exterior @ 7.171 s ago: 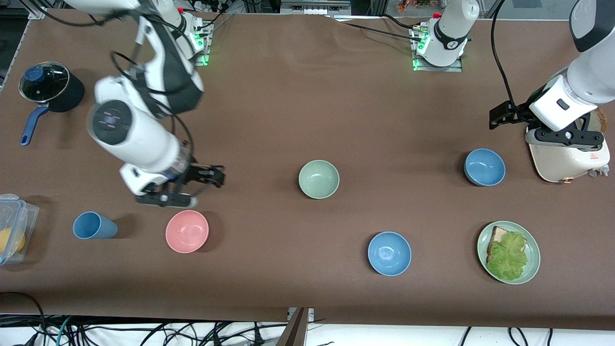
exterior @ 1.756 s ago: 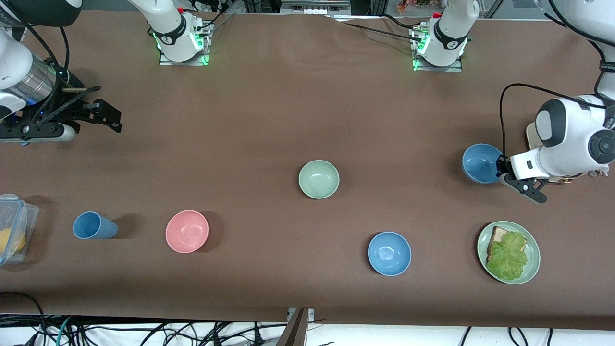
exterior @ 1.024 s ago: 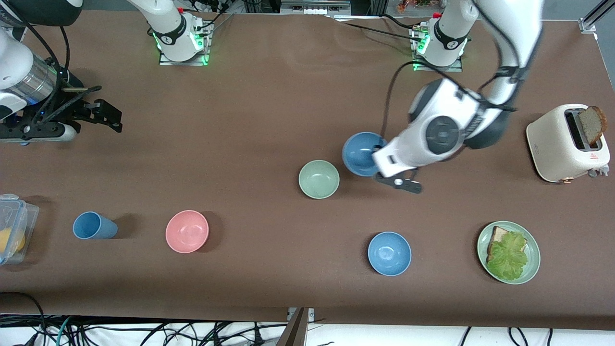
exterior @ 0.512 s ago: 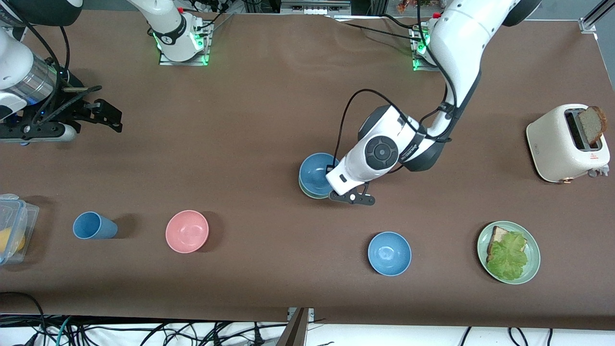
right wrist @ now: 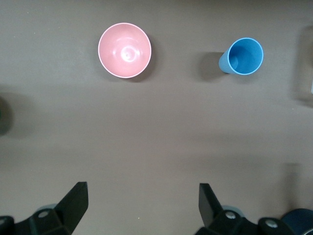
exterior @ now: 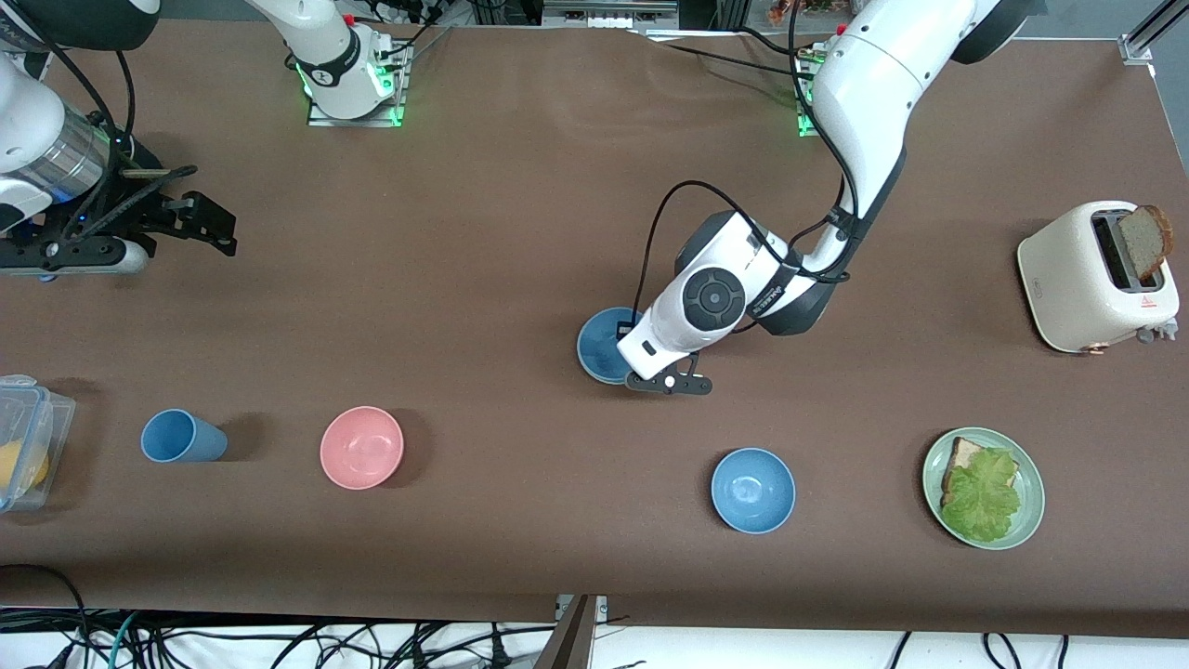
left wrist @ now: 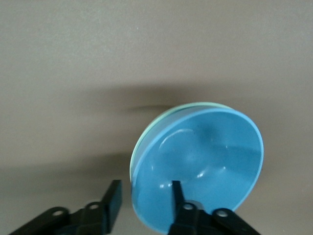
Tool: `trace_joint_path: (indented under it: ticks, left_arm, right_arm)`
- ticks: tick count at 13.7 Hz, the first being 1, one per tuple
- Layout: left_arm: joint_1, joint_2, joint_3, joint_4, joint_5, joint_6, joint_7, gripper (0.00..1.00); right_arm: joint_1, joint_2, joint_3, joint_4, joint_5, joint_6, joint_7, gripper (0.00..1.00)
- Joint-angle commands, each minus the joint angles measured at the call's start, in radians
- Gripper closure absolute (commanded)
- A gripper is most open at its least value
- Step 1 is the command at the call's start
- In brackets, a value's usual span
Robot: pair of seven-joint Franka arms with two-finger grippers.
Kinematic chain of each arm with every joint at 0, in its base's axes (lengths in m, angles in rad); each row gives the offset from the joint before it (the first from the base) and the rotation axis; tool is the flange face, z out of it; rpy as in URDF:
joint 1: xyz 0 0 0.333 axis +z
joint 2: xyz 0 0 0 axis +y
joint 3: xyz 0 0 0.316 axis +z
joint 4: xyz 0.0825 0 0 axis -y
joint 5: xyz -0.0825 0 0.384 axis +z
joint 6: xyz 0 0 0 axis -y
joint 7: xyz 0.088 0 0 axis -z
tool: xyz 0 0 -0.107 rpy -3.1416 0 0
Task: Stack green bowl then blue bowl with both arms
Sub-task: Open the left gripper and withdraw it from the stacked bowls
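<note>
The blue bowl (left wrist: 200, 166), half a second ago just above, now nests inside the green bowl (left wrist: 146, 134) mid-desk; the left tool (left wrist: 142, 208) still straddles its rim, fingers parted. The right tool (right wrist: 139, 203) waits wide over the right arm's end.

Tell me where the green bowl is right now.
The green bowl sits mid-table under the blue bowl, only its rim showing in the left wrist view. The left gripper straddles the blue bowl's rim.
</note>
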Motion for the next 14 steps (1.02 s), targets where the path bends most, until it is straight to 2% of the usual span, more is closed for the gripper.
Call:
trace_joint_path:
  ticks: [1, 6, 10, 12, 14]
  left_arm:
    - [0.011, -0.087, 0.020, 0.014, 0.026, -0.119, -0.022, 0.00]
    - [0.083, -0.310, 0.114, 0.025, 0.029, -0.356, 0.001, 0.00]
    - [0.246, -0.461, 0.114, 0.004, 0.010, -0.447, 0.183, 0.00]
    - [0.316, -0.574, 0.125, -0.109, 0.020, -0.478, 0.271, 0.00]
    - [0.323, -0.707, 0.171, -0.261, 0.000, -0.440, 0.307, 0.00]
  right_arm:
    - [-0.001, 0.004, 0.005, 0.019, 0.000, -0.020, 0.006, 0.00]
    - [-0.001, 0.004, 0.005, 0.019, 0.000, -0.020, 0.008, 0.00]
    - [-0.001, 0.004, 0.007, 0.019, 0.002, -0.020, 0.006, 0.00]
    - [-0.001, 0.004, 0.007, 0.019, 0.002, -0.020, 0.006, 0.00]
    - [0.002, 0.004, 0.007, 0.019, 0.002, -0.020, 0.006, 0.00]
